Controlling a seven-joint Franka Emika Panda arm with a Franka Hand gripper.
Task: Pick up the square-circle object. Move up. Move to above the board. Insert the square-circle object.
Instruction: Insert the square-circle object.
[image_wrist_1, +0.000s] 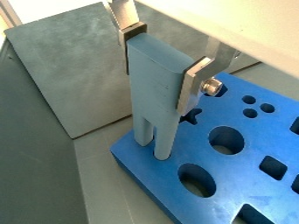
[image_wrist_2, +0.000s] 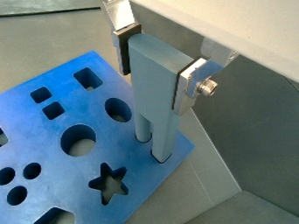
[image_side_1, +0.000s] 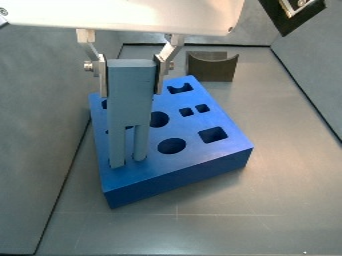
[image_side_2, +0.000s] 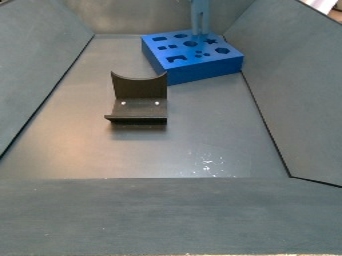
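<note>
The square-circle object (image_wrist_1: 158, 87) is a light grey-blue slab with two long prongs, held upright. It also shows in the wrist view (image_wrist_2: 158, 96) and in both side views (image_side_1: 130, 105) (image_side_2: 199, 20). My gripper (image_wrist_1: 163, 59) is shut on its top end, one silver finger on each narrow side, as the wrist view (image_wrist_2: 158, 66) and a side view (image_side_1: 130, 62) also show. The prong tips meet the top of the blue board (image_wrist_1: 233, 166) (image_wrist_2: 59, 131) (image_side_1: 201, 145) (image_side_2: 214, 62) near one edge. I cannot tell how deep they sit.
The dark fixture (image_side_1: 214, 65) (image_side_2: 136, 100) stands on the grey floor apart from the board. Sloping grey walls (image_side_2: 54, 70) enclose the floor on all sides. The board's other shaped holes, such as the star (image_wrist_2: 107, 182), are open.
</note>
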